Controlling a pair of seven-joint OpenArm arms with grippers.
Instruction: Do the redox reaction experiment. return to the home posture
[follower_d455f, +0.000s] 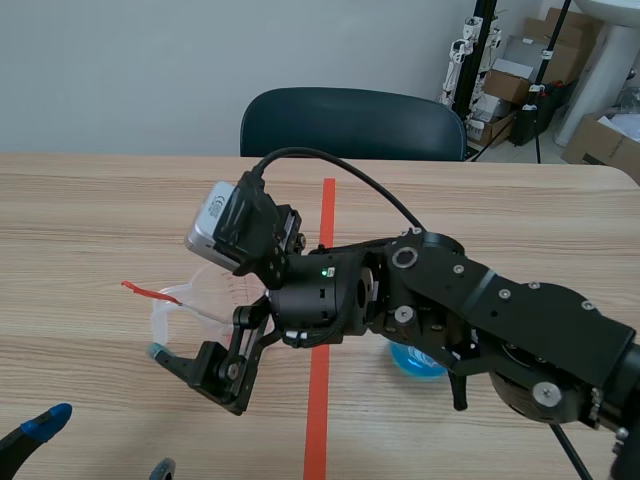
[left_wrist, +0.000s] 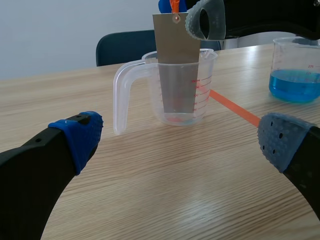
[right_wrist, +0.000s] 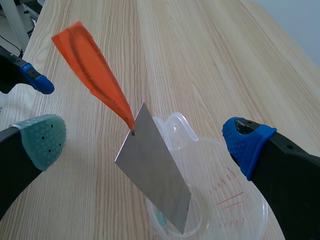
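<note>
A clear measuring cup (left_wrist: 185, 102) stands on the table ahead of my left gripper (left_wrist: 180, 145), which is open and holds nothing. A grey metal plate (left_wrist: 175, 60) leans upright inside the cup, with an orange ribbon (right_wrist: 95, 75) tied to its top corner. My right gripper (right_wrist: 145, 142) hangs open above the cup (right_wrist: 225, 200); its fingers are far apart on either side of the plate (right_wrist: 155, 175) and do not touch it. In the scene view the right arm reaches across the middle to the cup (follower_d455f: 195, 295), and the left gripper (follower_d455f: 105, 445) is low at the near left.
A beaker of blue liquid (left_wrist: 297, 70) stands to the right of the cup, partly under the right arm (follower_d455f: 415, 362). A dark chair (follower_d455f: 352, 122) is behind the far table edge. Boxes and stands fill the back right corner.
</note>
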